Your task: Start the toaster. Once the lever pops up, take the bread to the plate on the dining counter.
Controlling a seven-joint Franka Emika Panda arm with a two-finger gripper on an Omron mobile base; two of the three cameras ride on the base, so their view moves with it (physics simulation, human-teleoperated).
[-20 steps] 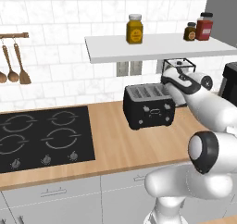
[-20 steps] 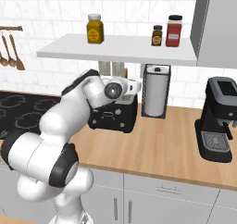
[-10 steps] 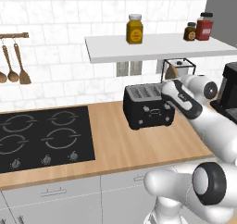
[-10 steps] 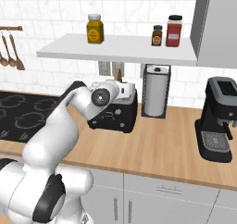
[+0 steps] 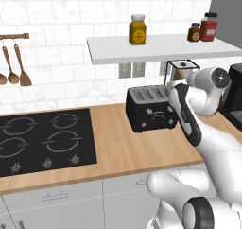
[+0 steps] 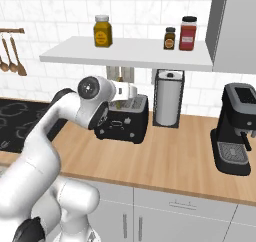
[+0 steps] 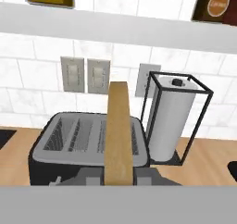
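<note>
Left base view: the toaster (image 5: 151, 108) stands on the wood surface (image 5: 118, 147) beside the hob (image 5: 45, 140), and the arm bends over its right end.

Right base view: the pincer (image 6: 131, 92) hangs above the toaster's top.

Hand view: the bread (image 7: 118, 135) stands on edge, gripped between the closed fingers and lifted above the slots. Judged reason: an upright hold keeps it clear of the slot walls for carrying to the plate.

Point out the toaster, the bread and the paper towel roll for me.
toaster (image 5: 150, 110): left base view, on its black long face.
bread (image 7: 118, 130): hand view, on the slice's tan edge.
paper towel roll (image 7: 171, 123): hand view, on the white roll inside its wire frame.
</note>
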